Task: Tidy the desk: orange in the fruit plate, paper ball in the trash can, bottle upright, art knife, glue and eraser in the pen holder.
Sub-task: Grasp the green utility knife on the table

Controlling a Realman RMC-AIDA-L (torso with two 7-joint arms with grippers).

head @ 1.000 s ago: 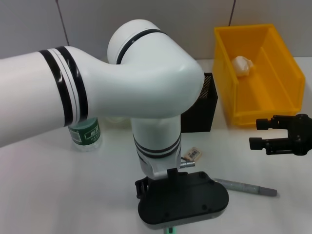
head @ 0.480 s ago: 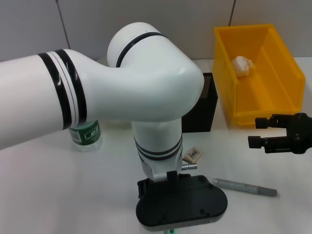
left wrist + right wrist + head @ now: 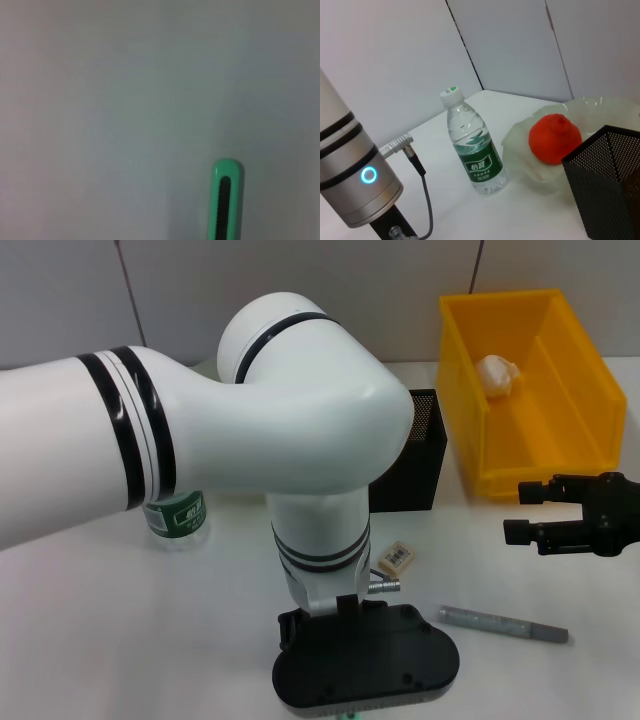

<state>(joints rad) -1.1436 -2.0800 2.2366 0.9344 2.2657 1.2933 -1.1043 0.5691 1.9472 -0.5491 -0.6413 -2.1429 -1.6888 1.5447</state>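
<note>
Directly beneath the left gripper (image 3: 362, 672), at the bottom centre of the head view, lies the green plastic art knife with its black slider slot (image 3: 225, 200); only a sliver of it shows there, while the left wrist view shows its rounded end on the white desk (image 3: 125, 100). Its long axis seems to run toward the near desk edge, so the left arm is plainly the nearer one for this pick. Whether that gripper's fingers are apart or together I cannot tell, since the black wrist housing hides them.

Just beside the housing, toward the frame's centre, sits the small tan eraser with a barcode label (image 3: 397, 557), and to the lower right lies the grey glue stick (image 3: 503, 624), both clear of the knife. The black mesh pen holder (image 3: 415, 455) stands behind, at mid-frame. The right gripper (image 3: 525, 512) hovers at the right edge with its fingers apart, in front of the yellow plastic bin (image 3: 460, 380).
</note>
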